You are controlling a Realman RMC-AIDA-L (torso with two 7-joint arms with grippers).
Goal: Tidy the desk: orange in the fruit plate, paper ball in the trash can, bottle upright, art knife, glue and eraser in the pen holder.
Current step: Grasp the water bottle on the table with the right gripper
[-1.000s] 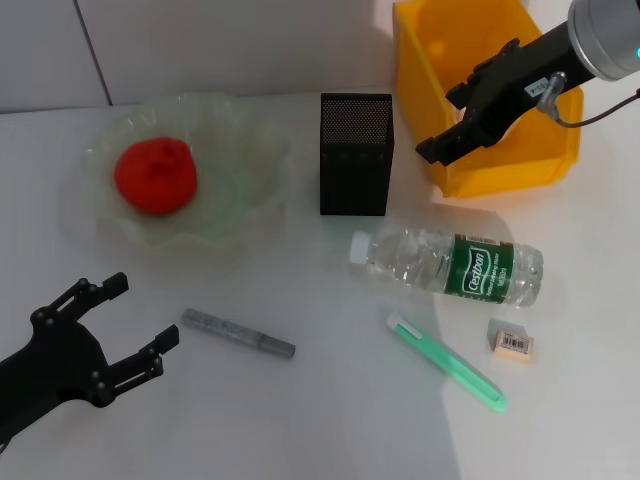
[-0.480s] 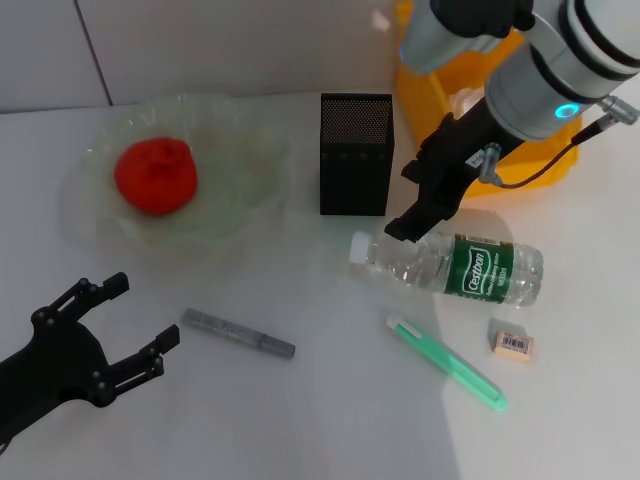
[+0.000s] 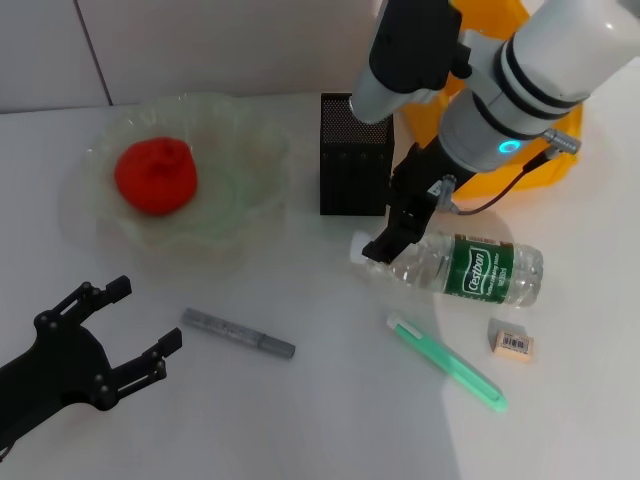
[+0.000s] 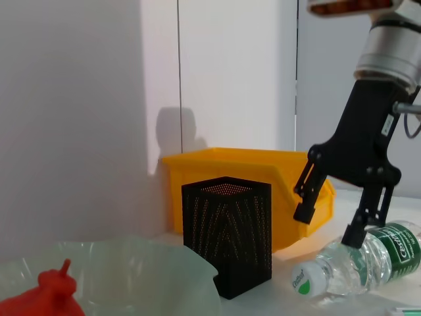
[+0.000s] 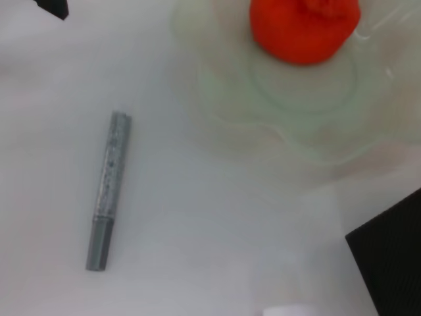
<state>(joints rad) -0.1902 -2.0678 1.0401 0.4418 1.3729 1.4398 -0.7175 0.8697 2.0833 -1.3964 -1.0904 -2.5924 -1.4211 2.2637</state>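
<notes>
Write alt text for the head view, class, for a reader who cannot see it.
The right gripper, fingers open, reaches down over the cap end of the bottle lying on its side on the desk. The orange sits in the fruit plate; art knife, glue and eraser lie loose, and the left gripper rests open nearby.

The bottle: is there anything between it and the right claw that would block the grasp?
Nothing visible blocks it. The right claw hangs open just above the neck end of the bottle, which lies on its side on the desk. The pen holder stands close behind, apart from the bottle.
</notes>
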